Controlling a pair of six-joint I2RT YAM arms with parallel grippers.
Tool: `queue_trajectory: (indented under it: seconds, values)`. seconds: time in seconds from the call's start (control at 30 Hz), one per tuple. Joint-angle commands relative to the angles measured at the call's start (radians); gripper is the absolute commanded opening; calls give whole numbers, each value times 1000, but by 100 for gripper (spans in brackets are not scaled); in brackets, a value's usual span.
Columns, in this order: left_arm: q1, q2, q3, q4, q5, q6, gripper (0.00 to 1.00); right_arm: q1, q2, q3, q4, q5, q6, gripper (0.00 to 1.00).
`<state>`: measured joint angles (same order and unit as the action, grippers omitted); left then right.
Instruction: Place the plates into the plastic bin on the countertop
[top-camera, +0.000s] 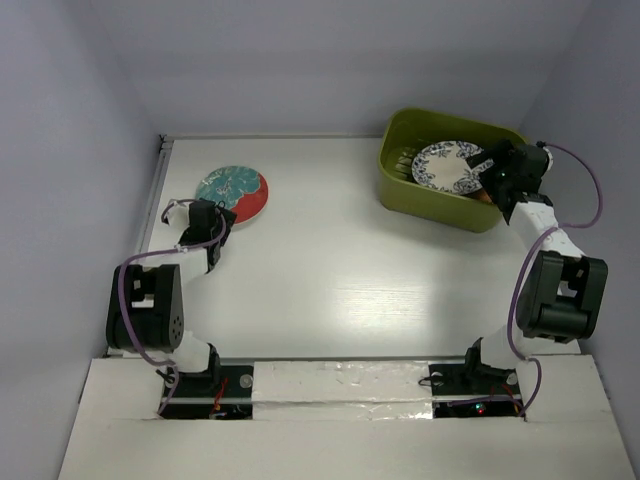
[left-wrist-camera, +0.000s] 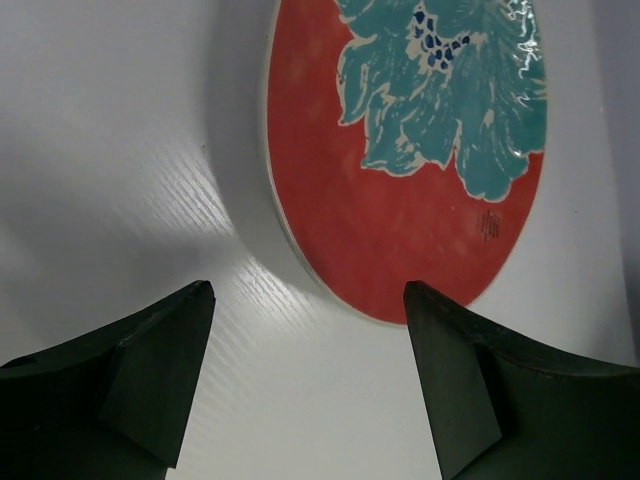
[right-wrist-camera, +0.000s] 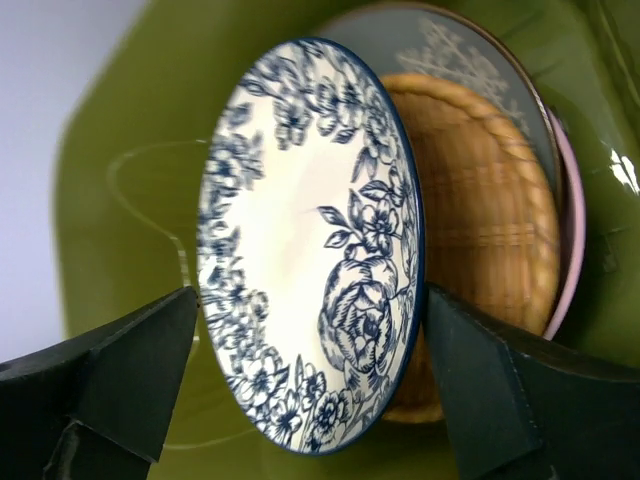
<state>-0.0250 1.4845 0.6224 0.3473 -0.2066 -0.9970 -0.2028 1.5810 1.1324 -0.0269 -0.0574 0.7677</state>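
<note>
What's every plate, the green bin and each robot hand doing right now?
Olive-green bin: holds several plates.
Red-teal floral plate: on the countertop, outside it.
White-blue plate: in the bin, on top.
Woven orange plate: underneath it.
Grey plate: lower down.
Pink plate: mostly hidden, edge showing.
Left gripper: jaws open, empty.
Right gripper: jaws open, empty.

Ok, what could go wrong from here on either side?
Right: the blue plate lies off-centre on the orange plate in the bin, and the open right claw straddles it; pulling out could clip its rim. Left: the red plate lies flat on the countertop ahead of the open left claw; it may slide rather than lift.
</note>
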Motion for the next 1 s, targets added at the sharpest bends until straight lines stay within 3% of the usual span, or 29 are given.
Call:
queue_trajectory:
  seconds: [0.0,0.23,0.43,0.63,0.73,0.77,0.8,0.9,0.93,0.97]
  values:
    - [10,55,62,4,-2,-34,73,-3,-105,-20,94,34,-5,100]
    - [28,161,115,2,32,-61,67,-3,-220,-127,111,59,-25,100]
    - [28,227,149,22,42,-83,63,-3,-248,-118,50,145,-36,99]
    - [28,266,151,47,52,-98,44,-3,-410,-235,119,101,-21,95]
    - [37,270,132,74,49,-101,23,-3,-515,-302,134,67,-13,93]
    - [37,267,128,93,50,-97,11,-3,-544,-322,143,32,-8,91]
    - [37,264,120,107,55,-80,4,-3,-606,-370,160,13,-2,87]
    - [37,238,88,154,81,-71,0,49,-753,-465,255,-61,41,41]
    - [37,226,56,177,91,-63,0,75,-782,-521,278,-85,60,2]
    - [37,192,36,227,110,-61,0,150,-803,-539,297,-90,64,0]
